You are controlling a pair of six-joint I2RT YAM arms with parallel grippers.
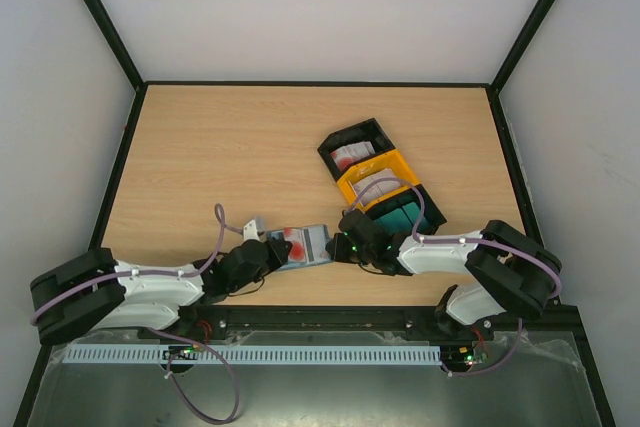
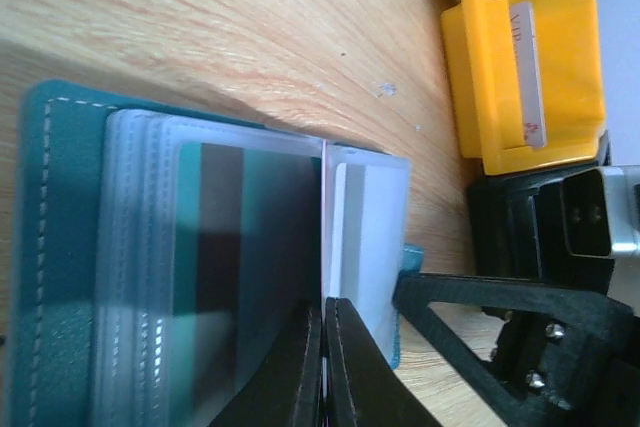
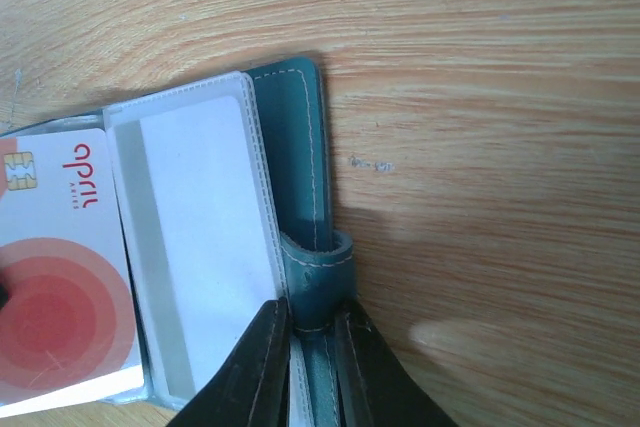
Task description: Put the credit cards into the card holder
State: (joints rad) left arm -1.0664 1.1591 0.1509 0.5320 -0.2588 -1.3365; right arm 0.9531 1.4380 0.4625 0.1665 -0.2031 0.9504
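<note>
Arms come first: the left arm [image 1: 150, 292] and the right arm [image 1: 470, 257] sit at the near edge of the desk [image 1: 230, 147], nearer than the card holder [image 1: 318, 243]. Each one reaches the card holder from its own side.

The card holder lies open and flat on the desk, between the two sets of jaws. It is teal on the outside and has clear pockets inside.

The left jaws are at the left side of the card holder. They are pressed tight together on something very thin and pinkish white, seen from its edge in the left wrist view. It looks like the credit card [image 3: 65, 287], the white one with red rings and a small gold chip. That card sits over the left half of the card holder.

The right jaws are at the right side of the card holder. They pinch its teal edge, just beside the little snap tab [image 3: 318, 269], with one jaw on each side of the edge. Next to that edge, a plain white card [image 3: 190, 247] sits inside a clear pocket.

Farther back than the card holder, and to its right, three bins stand in a slanted row. A black bin with green cards in it is closest to the card holder and is partly hidden by the right arm. The yellow bin [image 2: 500, 137] comes next, with a pale card [image 2: 527, 62] in it. The other black bin [image 1: 372, 130] is farthest from the card holder, and a card with red marks [image 1: 347, 157] lies in it.
</note>
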